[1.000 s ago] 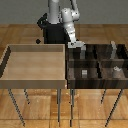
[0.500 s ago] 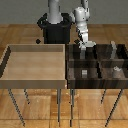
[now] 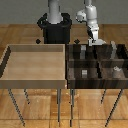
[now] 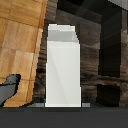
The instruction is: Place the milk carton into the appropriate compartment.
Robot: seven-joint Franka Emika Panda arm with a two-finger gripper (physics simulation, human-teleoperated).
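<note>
Gripped the carton (image 4: 63, 67) in closed gripper (image 3: 93, 40). Hung above the dark cells (image 3: 95, 64) beneath. Not yet lowered or released

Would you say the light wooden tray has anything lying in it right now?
No, the light wooden tray shows only its bare floor in the exterior view.

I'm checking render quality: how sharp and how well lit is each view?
Exterior view: coarse and blocky, the gripper a pale smear over the dark-walled cells. Wrist view: the milk carton is bright with clean edges, evenly lit, no glare; the cells behind it are murky.
</note>
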